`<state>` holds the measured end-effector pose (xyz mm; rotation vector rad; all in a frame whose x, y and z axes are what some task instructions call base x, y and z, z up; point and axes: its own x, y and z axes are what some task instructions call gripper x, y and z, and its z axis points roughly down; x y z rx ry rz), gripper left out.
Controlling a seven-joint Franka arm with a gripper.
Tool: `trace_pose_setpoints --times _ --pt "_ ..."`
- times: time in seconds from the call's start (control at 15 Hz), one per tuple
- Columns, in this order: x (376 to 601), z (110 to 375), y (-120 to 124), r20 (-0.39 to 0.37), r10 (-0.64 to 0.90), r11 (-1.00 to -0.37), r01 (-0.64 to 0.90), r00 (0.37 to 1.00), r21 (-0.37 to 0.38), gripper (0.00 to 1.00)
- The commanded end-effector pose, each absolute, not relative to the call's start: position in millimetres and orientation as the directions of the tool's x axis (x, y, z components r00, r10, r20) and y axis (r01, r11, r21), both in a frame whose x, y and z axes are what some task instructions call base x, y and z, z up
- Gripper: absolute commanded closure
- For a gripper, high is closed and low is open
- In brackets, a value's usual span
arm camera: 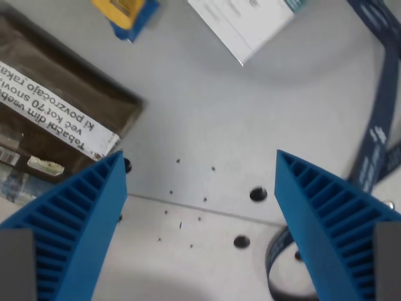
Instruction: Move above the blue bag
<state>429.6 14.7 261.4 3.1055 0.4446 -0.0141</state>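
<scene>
Right, you're looking straight down at a pale grey table [207, 106], a metal-looking plate with a seam running across the lower half, two round holes near the middle bottom and a scatter of small dark specks. No walls or room beyond it show up for you in this wrist view.

Your gripper [199, 164] has its two blue ribbed fingers [75, 219] spread wide apart, with bare table between them and nothing held.

At the top edge, toward the wrist view's left, you've got the blue bag [133, 24], only a corner of it in frame, with something yellow at it; you can't tell what that is. The bag sits well apart from your fingers.

On the left, a dark brown pouch [59, 100] lies flat, with a white printed label across it. At the top, a white box [241, 22] is cut off by the frame. Down the right side runs a dark blue strap [381, 94], curling under your right-hand finger.
</scene>
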Motion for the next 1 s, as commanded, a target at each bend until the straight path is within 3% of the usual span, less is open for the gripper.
trace_pose_setpoints --times 0.07,1.0 --pt "439 256 23 0.001 0.528 -0.849 0.528 0.849 -0.032 0.0" --pt "475 203 80 0.035 0.849 -0.522 0.848 0.527 -0.092 0.0"
